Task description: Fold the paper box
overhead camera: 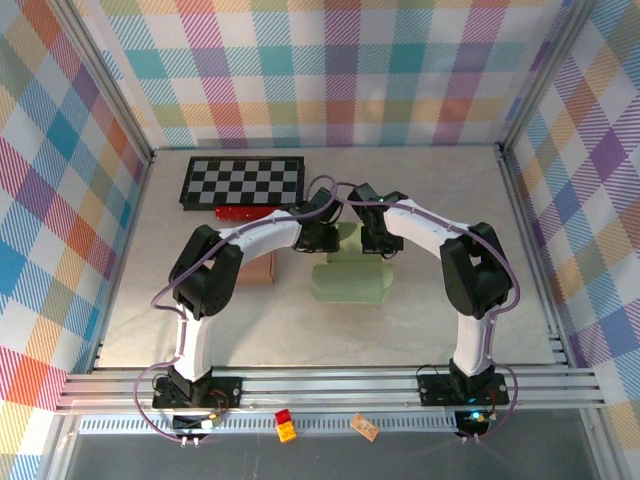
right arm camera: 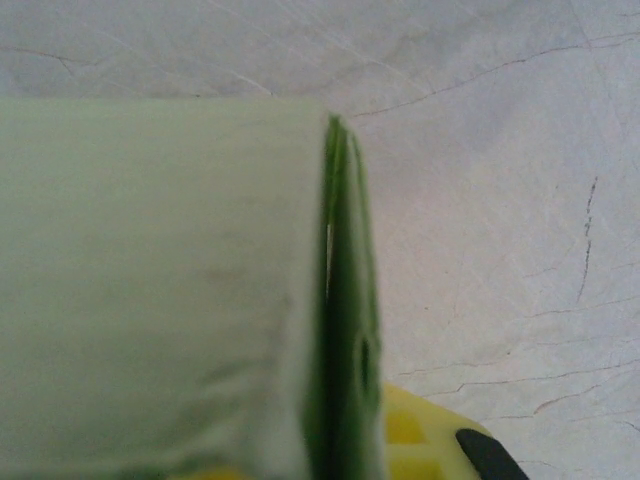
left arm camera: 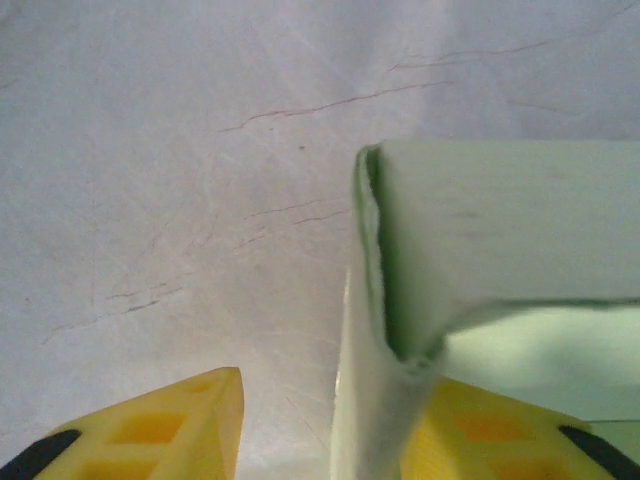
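Plaid walls (overhead camera: 340, 70) are seen around a cracked grey table (overhead camera: 450, 200) bearing a checkerboard (overhead camera: 242, 182). One wall of the paper box (overhead camera: 350, 275) is straddled by the parted left gripper (left arm camera: 332, 390) and another pinched by the right gripper (overhead camera: 379, 246).

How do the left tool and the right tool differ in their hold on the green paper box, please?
The left tool stands open, one finger clear of the paper box; the right tool is shut on a box wall. The left tool is at the box's left side, the right tool at its right. Both have yellow fingers.
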Controlling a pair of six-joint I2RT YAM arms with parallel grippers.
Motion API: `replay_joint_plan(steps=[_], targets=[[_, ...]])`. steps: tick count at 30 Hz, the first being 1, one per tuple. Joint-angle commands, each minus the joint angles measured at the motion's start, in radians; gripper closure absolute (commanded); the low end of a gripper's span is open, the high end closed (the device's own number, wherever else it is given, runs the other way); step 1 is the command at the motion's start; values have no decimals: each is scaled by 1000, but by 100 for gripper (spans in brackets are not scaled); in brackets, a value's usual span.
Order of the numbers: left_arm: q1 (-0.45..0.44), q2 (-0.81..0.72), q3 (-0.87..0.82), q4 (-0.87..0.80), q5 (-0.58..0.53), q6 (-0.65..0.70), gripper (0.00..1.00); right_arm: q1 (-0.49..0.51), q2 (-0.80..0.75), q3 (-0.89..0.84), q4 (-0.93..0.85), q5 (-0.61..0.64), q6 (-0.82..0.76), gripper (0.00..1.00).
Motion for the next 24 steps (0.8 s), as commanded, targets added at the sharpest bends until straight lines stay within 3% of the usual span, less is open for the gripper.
replay_joint_plan(steps=[1, 5, 20, 24], targets=[[19, -50, 28, -18, 48, 9, 53, 7, 0, 26, -34, -11, -17, 100], [41, -33, 52, -26, 55, 22, 52, 7, 2, 21, -35, -18, -15, 100], [55, 43, 119, -62, 85, 71, 63, 7, 7, 26, -39, -25, -7, 100], [53, 44, 106, -72, 74, 81, 75, 6, 12, 34, -42, -28, -1, 100]])
